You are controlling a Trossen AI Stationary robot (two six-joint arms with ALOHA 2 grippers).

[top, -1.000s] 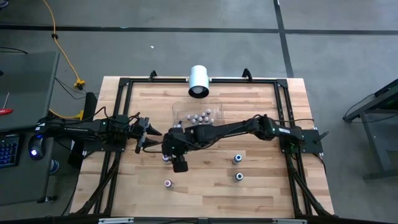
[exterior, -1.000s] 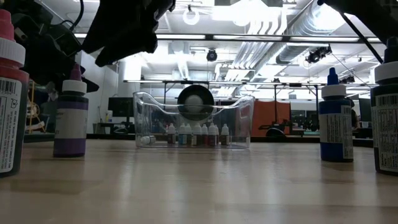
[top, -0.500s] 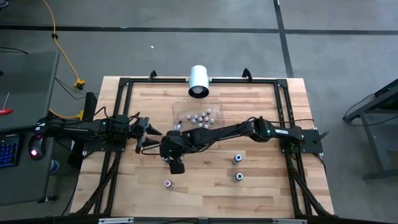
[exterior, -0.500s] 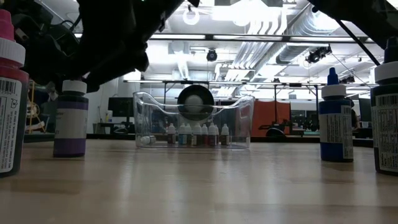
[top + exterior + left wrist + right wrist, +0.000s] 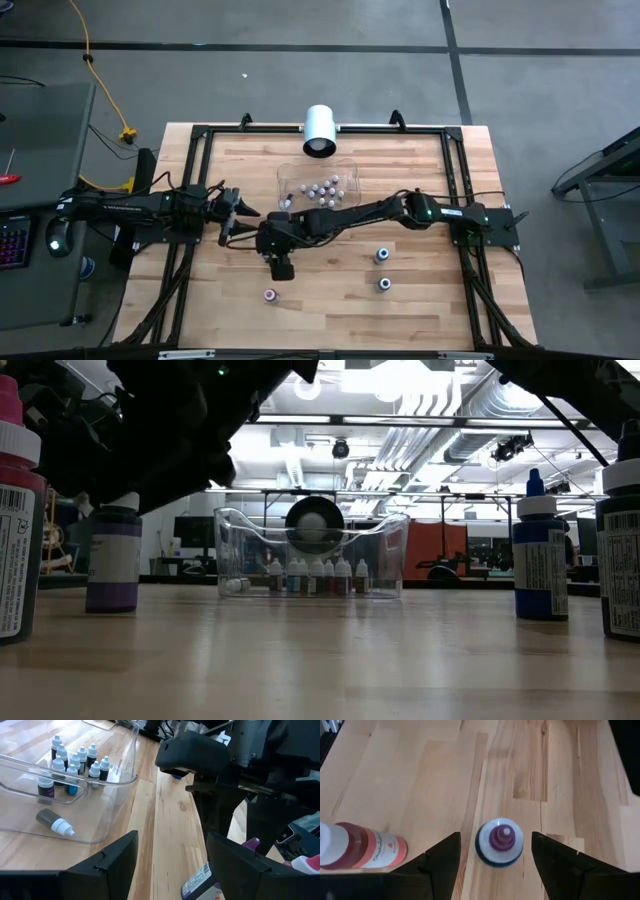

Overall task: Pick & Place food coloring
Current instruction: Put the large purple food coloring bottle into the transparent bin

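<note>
A purple food coloring bottle [image 5: 499, 841] stands upright on the wood table; in the low view its body [image 5: 112, 565] shows and its tip is hidden by my right gripper [image 5: 160, 455]. My right gripper [image 5: 494, 851] is open, pointing down over it [image 5: 268, 250], with one finger on either side of the cap and a gap to each. Several tiny bottles stand in the clear tray [image 5: 318, 185], and one lies on its side [image 5: 54, 822]. My left gripper [image 5: 245, 214] waits open near the table's left side.
A red bottle [image 5: 362, 851] is close beside the purple one and also shows in the low view [image 5: 15, 520]. Two blue bottles [image 5: 381, 256] [image 5: 384, 284] stand toward the right and a pink-capped one [image 5: 270, 295] nearer the near edge. A white cylinder [image 5: 320, 130] sits at the far edge.
My right gripper has come down over the purple bottle and shifted a little toward the table's left; in the low view the bottle's tip, seen before, is now covered by the gripper. The bottle has stayed in place.
</note>
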